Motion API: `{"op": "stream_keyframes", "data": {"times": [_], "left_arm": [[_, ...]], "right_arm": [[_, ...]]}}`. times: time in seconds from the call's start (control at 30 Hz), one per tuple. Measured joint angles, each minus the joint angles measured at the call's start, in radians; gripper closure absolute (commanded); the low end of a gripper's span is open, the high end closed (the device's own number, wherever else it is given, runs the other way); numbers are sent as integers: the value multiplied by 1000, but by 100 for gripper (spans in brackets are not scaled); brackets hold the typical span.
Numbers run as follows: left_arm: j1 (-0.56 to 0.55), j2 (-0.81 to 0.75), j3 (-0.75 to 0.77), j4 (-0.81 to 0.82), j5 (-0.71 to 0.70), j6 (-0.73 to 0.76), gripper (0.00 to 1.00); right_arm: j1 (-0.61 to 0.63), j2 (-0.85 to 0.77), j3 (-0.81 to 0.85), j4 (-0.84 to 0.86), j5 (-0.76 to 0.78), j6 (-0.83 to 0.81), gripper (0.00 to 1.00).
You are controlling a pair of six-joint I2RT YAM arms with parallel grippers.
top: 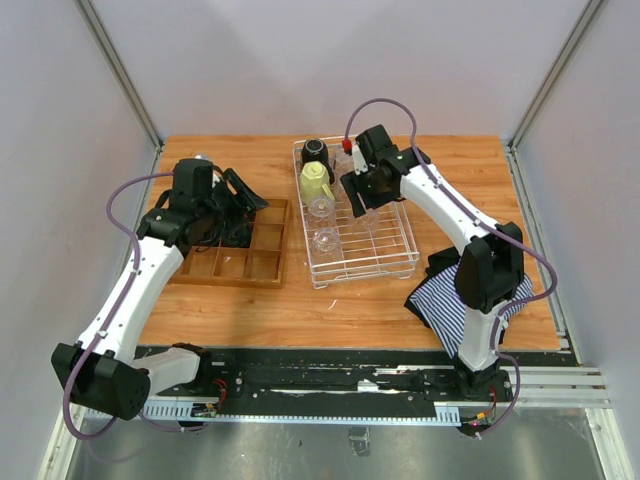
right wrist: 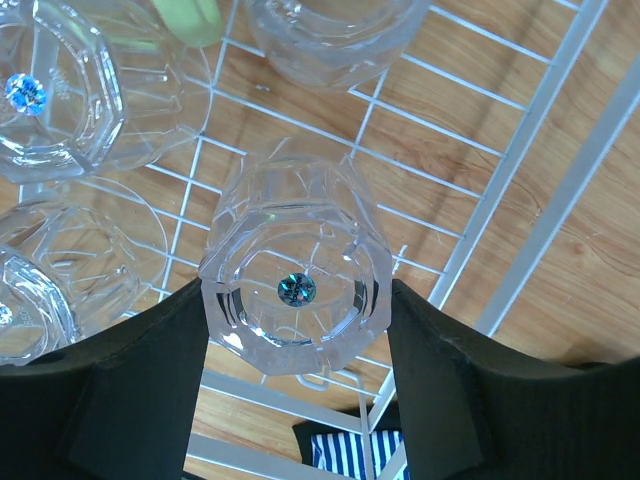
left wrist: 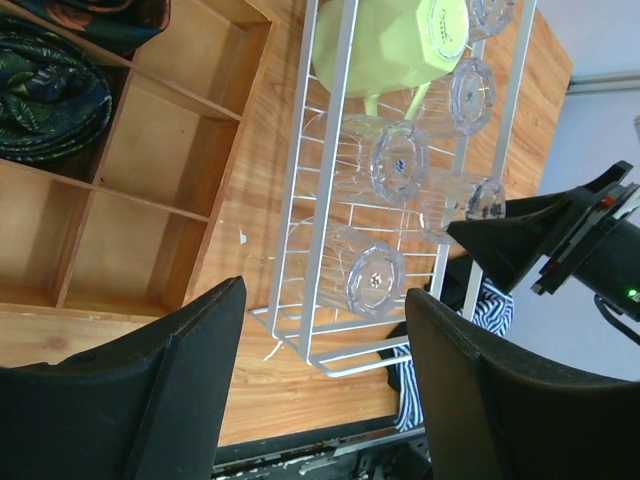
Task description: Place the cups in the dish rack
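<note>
While the left fingers [left wrist: 140, 390] stand open and empty, the right fingers [right wrist: 130, 390] grip an inverted clear tumbler [right wrist: 295, 240] at centre frame inside the dish rack [top: 385, 255]; releasing it seems next.

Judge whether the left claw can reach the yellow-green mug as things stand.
Probably yes: the left claw hangs open beside the dish rack, the yellow-green mug lies along that side, and nothing covers it.

The dish rack [top: 365, 275] sits on the table [top: 330, 310]. A mug [top: 316, 150] stands in its far left corner, a second mug [top: 316, 180] just before it, and tumblers [top: 326, 240] nearer still. A compartment tray [top: 240, 245] lies left of the rack, and a cloth [top: 440, 300] lies by its near right corner.
</note>
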Motion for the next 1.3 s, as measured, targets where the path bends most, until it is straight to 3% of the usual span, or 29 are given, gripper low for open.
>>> {"op": "stream_keyframes", "data": {"times": [0.8,1.13,1.23,1.3], "left_arm": [[23,0,0,-2,8,19,31],[25,0,0,-3,7,27,30],[28,0,0,-6,6,29,31],[29,0,0,-11,5,29,31]], "right_arm": [[79,56,29,3,102,-40,84],[94,68,36,4,106,-41,78],[98,86,58,6,110,-41,66],[100,100,66,14,113,-42,47]]}}
